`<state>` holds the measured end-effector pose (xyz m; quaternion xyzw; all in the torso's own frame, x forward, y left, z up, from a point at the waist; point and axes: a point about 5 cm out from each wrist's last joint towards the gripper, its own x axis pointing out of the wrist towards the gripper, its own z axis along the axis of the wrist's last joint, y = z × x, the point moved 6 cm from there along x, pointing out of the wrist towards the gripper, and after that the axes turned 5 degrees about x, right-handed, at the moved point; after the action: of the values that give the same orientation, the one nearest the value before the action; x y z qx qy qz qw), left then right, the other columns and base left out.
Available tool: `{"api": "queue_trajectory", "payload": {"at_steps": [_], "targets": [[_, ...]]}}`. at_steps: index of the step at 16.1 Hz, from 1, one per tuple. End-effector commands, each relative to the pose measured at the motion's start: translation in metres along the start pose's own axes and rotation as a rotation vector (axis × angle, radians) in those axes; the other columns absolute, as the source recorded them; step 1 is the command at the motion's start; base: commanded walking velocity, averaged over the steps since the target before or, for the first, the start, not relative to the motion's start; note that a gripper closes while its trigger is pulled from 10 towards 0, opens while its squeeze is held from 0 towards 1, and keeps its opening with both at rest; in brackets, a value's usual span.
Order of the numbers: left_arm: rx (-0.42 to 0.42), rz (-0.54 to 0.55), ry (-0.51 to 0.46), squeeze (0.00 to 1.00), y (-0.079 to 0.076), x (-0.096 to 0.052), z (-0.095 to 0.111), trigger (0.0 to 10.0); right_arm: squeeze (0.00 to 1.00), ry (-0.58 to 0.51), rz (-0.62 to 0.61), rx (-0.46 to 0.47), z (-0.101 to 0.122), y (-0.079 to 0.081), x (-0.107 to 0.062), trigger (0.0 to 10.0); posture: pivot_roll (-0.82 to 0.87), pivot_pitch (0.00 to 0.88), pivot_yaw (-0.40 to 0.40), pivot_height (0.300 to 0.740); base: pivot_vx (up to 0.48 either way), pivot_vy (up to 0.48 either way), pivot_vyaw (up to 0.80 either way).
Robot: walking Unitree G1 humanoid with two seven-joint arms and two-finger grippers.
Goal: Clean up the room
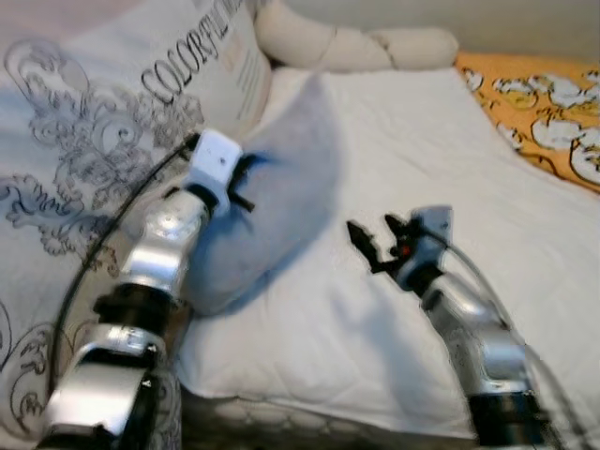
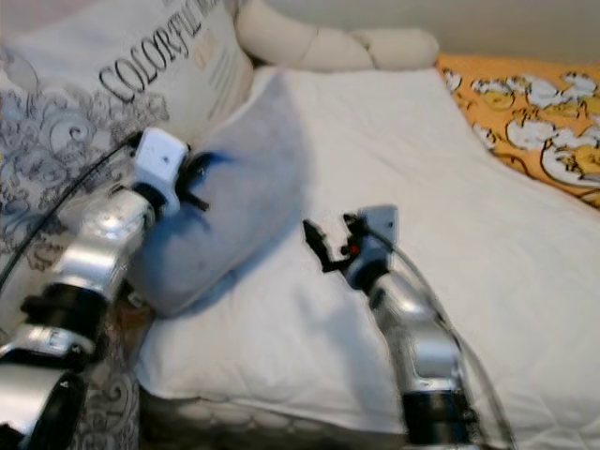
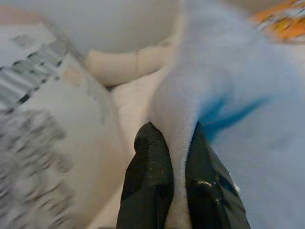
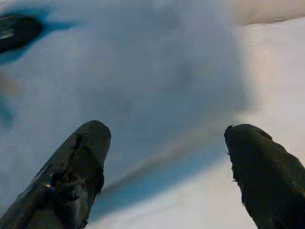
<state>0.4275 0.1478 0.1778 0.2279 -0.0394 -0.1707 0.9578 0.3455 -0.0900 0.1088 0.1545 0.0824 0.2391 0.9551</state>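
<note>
On the bed, seen from the left eye, a white duvet (image 1: 441,187) is spread flat and a grey-blue pillow (image 1: 281,197) lies across its left part, leaning against a large cream cushion (image 1: 112,122) printed with grey scrollwork and dark lettering. The left claw (image 1: 246,180) is pressed into the near left edge of the pillow, its white wrist block just behind it. The right claw (image 1: 373,239) hangs over the bare duvet just right of the pillow, its fingers spread and pointing toward it, touching nothing. A pale knotted bolster (image 1: 356,42) lies along the head of the bed, and an orange cover with white cartoon animals shows at the far right.

From the right eye the same layout appears: the pillow (image 2: 244,187) against the lettered cushion (image 2: 141,84), the left claw (image 2: 197,183) at its edge, the right claw (image 2: 323,242) apart from it above the duvet (image 2: 422,169).

Along the left wrist, two black fingers (image 3: 147,181) are clenched on a raised fold of the pillow (image 3: 228,86), cloth pinched between them; the bolster (image 3: 128,64) lies beyond.

Along the right wrist, the two black fingers (image 4: 71,176) stand wide apart, released, with the pillow (image 4: 143,76) filling the space ahead and a strip of duvet (image 4: 267,71) beside it.
</note>
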Motion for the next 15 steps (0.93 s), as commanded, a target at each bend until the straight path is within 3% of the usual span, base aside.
{"api": "queue_trajectory", "payload": {"at_steps": [1,6,9,11,15], "targets": [[0.010,0.020,-0.028,0.00,0.005,0.001,0.009,10.0,0.00,0.003,-0.002,-0.012,0.001,-0.001,-0.001,10.0,-0.06,0.000,0.037,0.740,0.000,0.000,0.00],[0.021,-0.005,-0.010,0.00,0.001,0.004,0.006,10.0,0.00,0.013,0.002,-0.018,0.000,-0.002,0.001,10.0,-0.06,0.000,0.041,0.740,0.000,0.000,0.00],[-0.004,-0.023,0.007,0.00,-0.003,0.010,0.004,10.0,0.00,0.025,0.015,-0.042,0.001,-0.002,0.003,10.0,-0.06,0.000,0.038,0.740,0.000,0.000,0.00],[-0.104,-0.020,0.010,0.00,-0.001,0.022,0.009,10.0,0.00,0.031,0.070,-0.070,0.008,-0.001,0.001,10.0,-0.07,0.000,0.040,0.740,0.000,0.000,0.00],[-0.104,-0.020,0.010,0.00,-0.001,0.022,0.009,10.0,0.00,0.031,0.070,-0.070,0.008,-0.001,0.001,10.0,-0.07,0.000,0.040,0.740,0.000,0.000,0.00]]}}
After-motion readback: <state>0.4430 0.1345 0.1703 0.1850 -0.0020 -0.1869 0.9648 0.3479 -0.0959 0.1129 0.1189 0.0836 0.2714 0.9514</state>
